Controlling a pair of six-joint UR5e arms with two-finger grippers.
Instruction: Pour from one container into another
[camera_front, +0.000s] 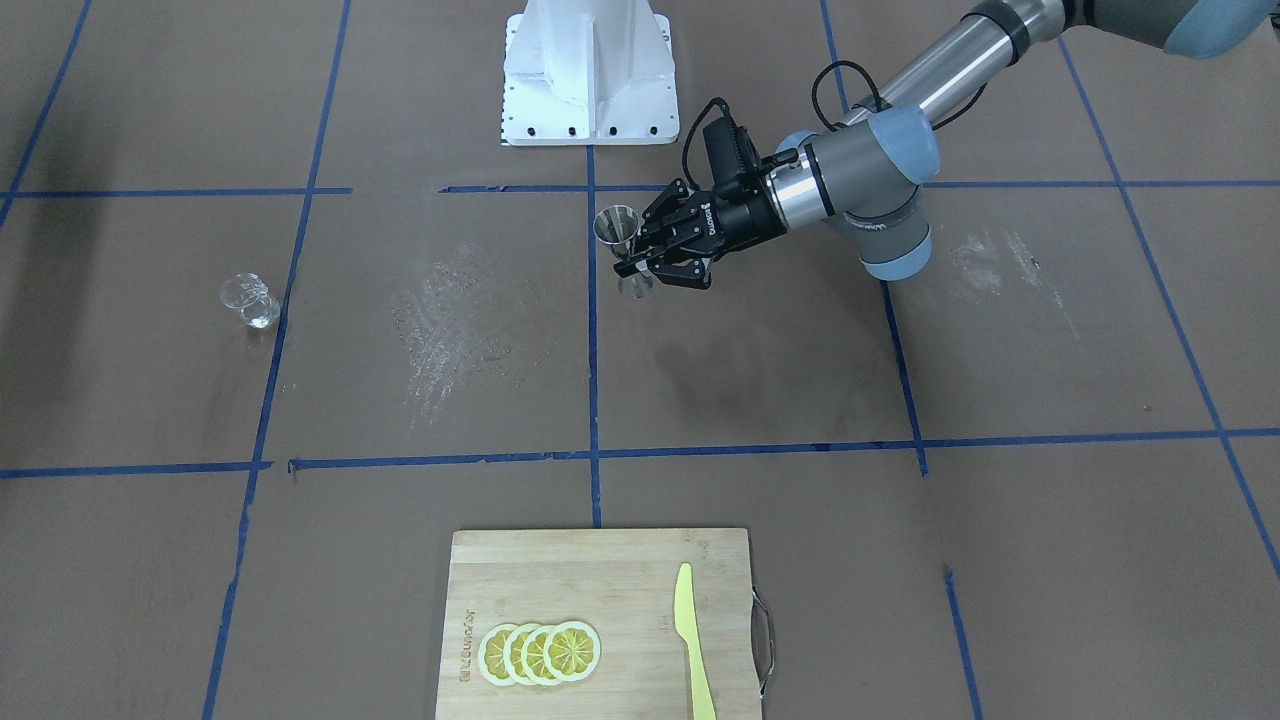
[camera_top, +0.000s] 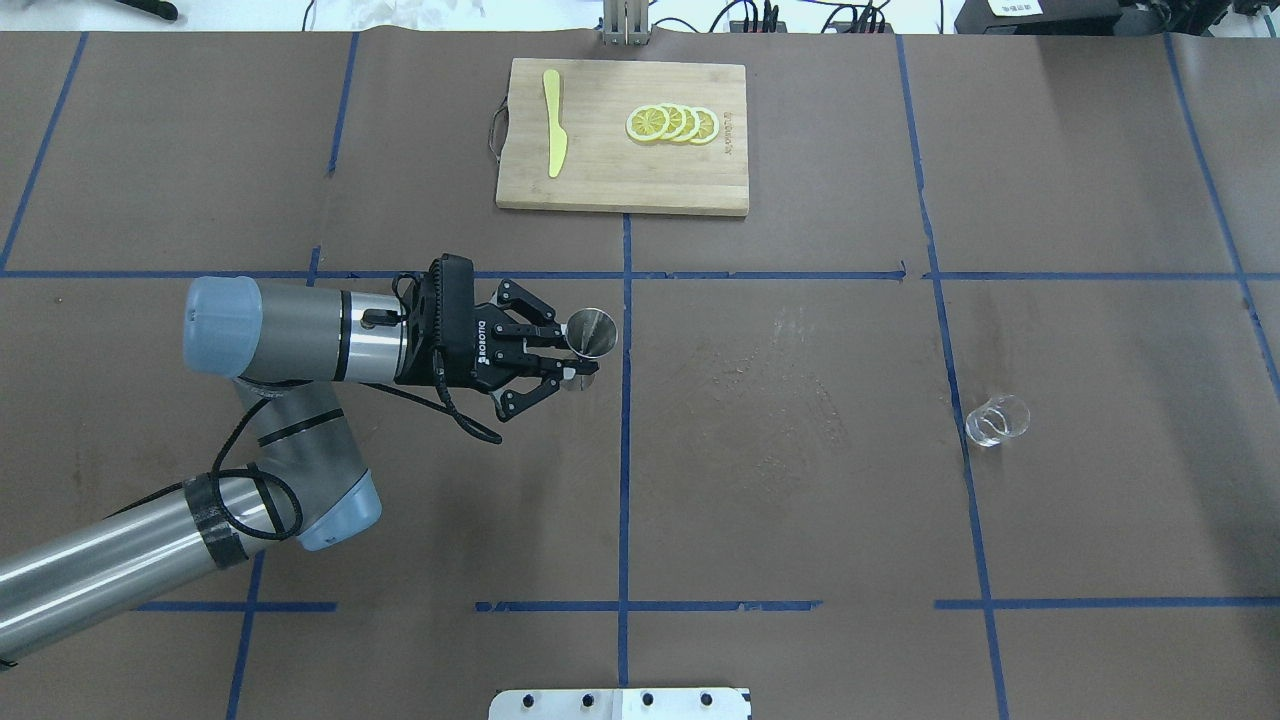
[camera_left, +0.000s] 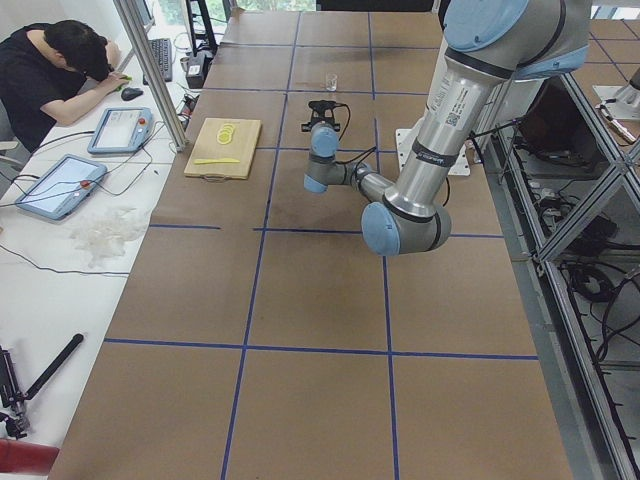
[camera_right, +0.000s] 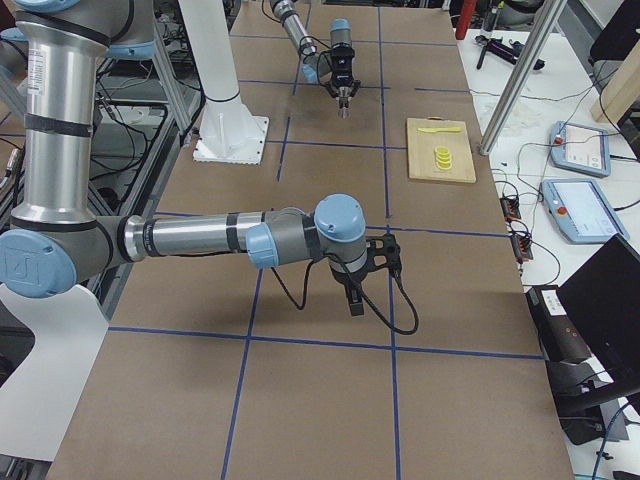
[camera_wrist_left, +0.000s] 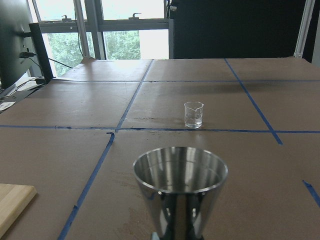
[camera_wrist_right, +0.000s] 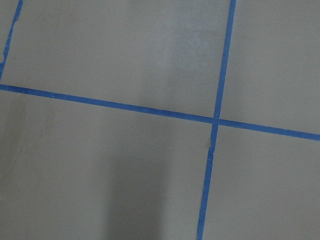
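A steel jigger (camera_top: 592, 333) is held upright in the air just left of the table's centre line, with my left gripper (camera_top: 585, 362) shut on its narrow waist. The front-facing view shows the same grip, the jigger (camera_front: 617, 225) rising above the fingers of the left gripper (camera_front: 635, 262). In the left wrist view its open cup (camera_wrist_left: 180, 185) fills the foreground, and what is inside is unclear. A small clear glass beaker (camera_top: 996, 420) stands alone on the table far to the right, straight ahead in the left wrist view (camera_wrist_left: 193, 114). My right gripper (camera_right: 355, 300) points down at bare table; it is open and empty.
A wooden cutting board (camera_top: 620, 185) at the far middle edge carries lemon slices (camera_top: 672, 123) and a yellow knife (camera_top: 553, 135). The white robot base (camera_front: 588, 70) sits at the near edge. A person (camera_left: 60, 70) leans on a side desk with tablets.
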